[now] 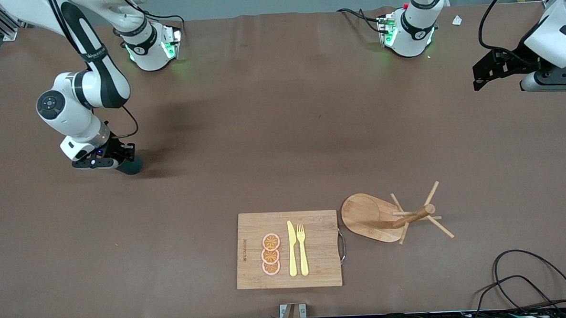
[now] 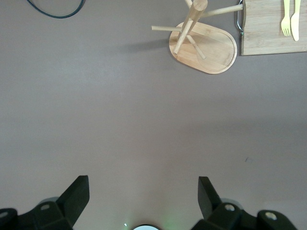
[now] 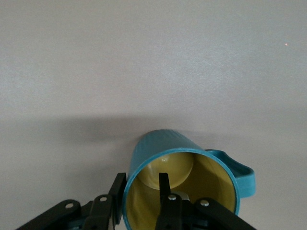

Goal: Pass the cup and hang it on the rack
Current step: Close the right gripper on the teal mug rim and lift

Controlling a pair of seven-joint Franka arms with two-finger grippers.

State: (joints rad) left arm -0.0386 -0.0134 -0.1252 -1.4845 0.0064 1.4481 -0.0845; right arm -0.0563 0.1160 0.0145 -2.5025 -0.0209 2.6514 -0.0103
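Cup: the teal-green cup (image 3: 184,184) stands on the brown table (image 1: 272,131) toward the right arm's end, well apart from everything else; in the front view only its dark lower body (image 1: 129,164) shows under the gripper.
Cup axis: long axis close to vertical, mouth up showing the yellow inside; the small handle (image 3: 240,175) sticks out sideways, away from the part of the rim to be gripped.
Right gripper: the right gripper (image 3: 141,191) is down at the cup, one finger inside the mouth and one outside, closing on the rim wall. This grip will probably leave the body and handle free for the other arm to take.
Left gripper: the left gripper (image 2: 143,196) hangs in the air over the left arm's end of the table, jaws spread wide, holding nothing; this arm waits.
Rack: the bamboo mug rack (image 1: 390,216) stands nearer the front camera, toward the left arm's end, pegs radiating from its post, all bare.
Cutting board: a wooden cutting board (image 1: 316,262) lies just beside the rack's base, carrying orange slices (image 1: 271,254), a yellow knife (image 1: 291,248) and fork (image 1: 302,250).
Stage: judged early; the pass is not yet done.
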